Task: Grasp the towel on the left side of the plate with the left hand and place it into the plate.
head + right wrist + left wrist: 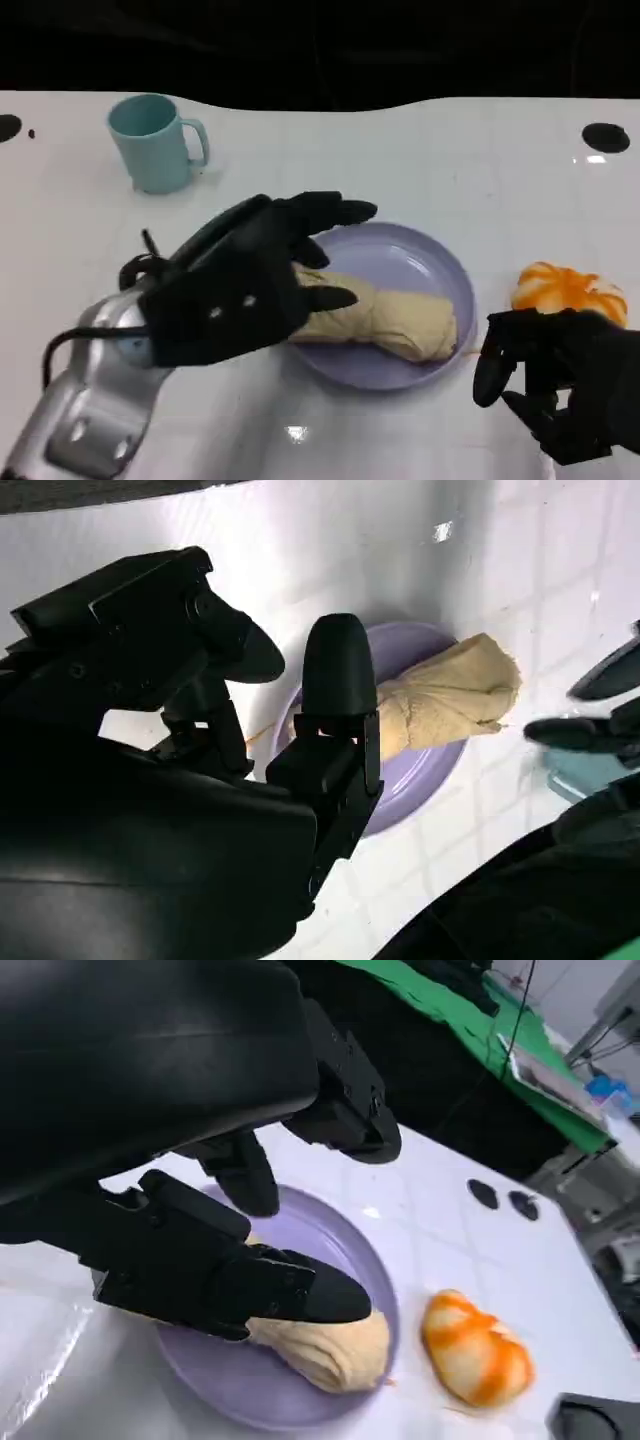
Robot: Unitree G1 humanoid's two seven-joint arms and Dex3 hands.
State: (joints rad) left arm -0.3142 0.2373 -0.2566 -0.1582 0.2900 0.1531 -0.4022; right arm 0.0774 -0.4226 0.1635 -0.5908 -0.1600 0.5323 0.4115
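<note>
Left hand (245, 290) hovers over the plate's left side, fingers spread and gripping nothing, with the towel lying in the plate.

On the white table (420, 160) there are 1 towel (385, 318), 1 plate (400, 262), 1 mug (152, 142) and 1 orange-and-white item (568, 290). The towel is pale yellow-beige, soft and creased, rolled into a loose log that lies across the round lavender plate; its left end is hidden under the hand. From the left wrist view the fingertips (320, 1295) sit just above the towel's bunched end, and contact cannot be told. The light blue mug stands upright far back on the left, well apart from the plate. The orange-and-white item lies just right of the plate. The right hand (560, 385) hangs at the lower right near that item, fingers apart and holding nothing.
</note>
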